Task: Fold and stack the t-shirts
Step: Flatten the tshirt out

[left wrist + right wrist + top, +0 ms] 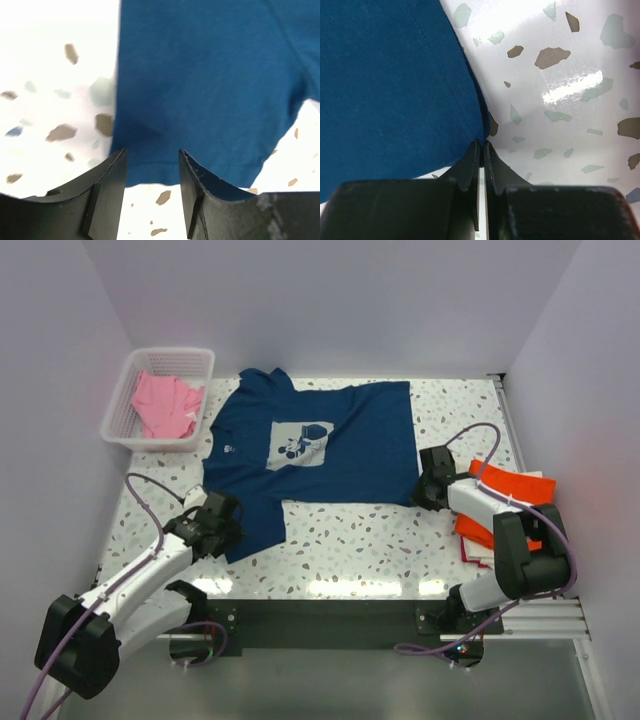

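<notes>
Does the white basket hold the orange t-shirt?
No, the basket holds a pink t-shirt, while the orange t-shirt lies at the right edge of the table.

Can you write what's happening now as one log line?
left gripper: open at navy t-shirt sleeve | right gripper: shut at its hem corner

Two arms are seen, the left arm [140,580] and the right arm [480,498], each built of smooth white links joined by bulky black housings. A thin purple cable [131,480] is looped along the left one, and a second purple cable [478,426] along the right. Both are bolted to a black base plate [320,615] at the counter's near edge, with a ribbed silver rail [545,618] beside it. The left hand [152,155] and the right hand [481,145] are formed of matt black fingers [112,185], straight, tapered and scuffed pale at the edges.
</notes>
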{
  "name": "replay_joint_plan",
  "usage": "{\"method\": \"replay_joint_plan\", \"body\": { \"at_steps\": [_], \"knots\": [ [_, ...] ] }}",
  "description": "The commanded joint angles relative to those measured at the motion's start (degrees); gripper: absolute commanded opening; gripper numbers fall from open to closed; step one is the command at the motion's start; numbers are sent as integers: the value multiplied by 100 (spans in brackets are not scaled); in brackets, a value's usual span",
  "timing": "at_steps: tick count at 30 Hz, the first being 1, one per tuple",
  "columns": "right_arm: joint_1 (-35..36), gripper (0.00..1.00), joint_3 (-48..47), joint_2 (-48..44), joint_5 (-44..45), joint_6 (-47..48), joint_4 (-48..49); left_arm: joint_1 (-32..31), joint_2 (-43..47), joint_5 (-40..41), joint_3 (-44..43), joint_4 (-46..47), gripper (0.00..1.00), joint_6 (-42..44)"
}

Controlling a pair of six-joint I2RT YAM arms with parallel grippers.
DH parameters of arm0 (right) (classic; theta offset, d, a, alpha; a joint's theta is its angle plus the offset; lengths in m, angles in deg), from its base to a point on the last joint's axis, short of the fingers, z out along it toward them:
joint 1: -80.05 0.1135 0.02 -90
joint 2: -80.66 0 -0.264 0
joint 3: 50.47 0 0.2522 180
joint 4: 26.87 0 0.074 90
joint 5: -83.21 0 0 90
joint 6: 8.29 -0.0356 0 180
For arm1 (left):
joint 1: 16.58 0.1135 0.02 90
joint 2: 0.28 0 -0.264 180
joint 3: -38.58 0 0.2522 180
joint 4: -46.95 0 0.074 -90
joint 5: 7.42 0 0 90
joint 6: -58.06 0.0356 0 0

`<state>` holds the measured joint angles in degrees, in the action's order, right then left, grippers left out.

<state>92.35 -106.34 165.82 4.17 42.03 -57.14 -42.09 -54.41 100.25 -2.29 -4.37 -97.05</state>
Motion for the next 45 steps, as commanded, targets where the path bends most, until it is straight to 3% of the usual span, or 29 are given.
{"method": "replay_joint_plan", "body": {
  "at_steps": [1,10,21,24,25,28,37,45],
  "knots": [
    [-43,0,45,-281,144,22,34,-199,148,623,-338,-830,50,-582],
    [-43,0,62,-431,-24,180,122,-340,-27,764,-426,-1219,52,-1031],
    [-78,0,150,-545,-191,259,210,-366,-388,685,109,-131,49,-900],
    [-87,0,159,-589,-173,268,175,-375,-195,694,171,152,35,-689],
    [-96,0,168,-615,-165,251,175,-375,-142,711,163,196,23,-636],
    [-104,0,168,-650,-182,250,122,-366,60,729,5,92,1,-469],
    [-140,0,335,-887,-112,189,-62,-375,1017,448,-777,-954,0,-468],
    [-184,0,493,-1862,64,110,-747,-366,1730,219,-1428,-1719,0,-231]
  ]
}}
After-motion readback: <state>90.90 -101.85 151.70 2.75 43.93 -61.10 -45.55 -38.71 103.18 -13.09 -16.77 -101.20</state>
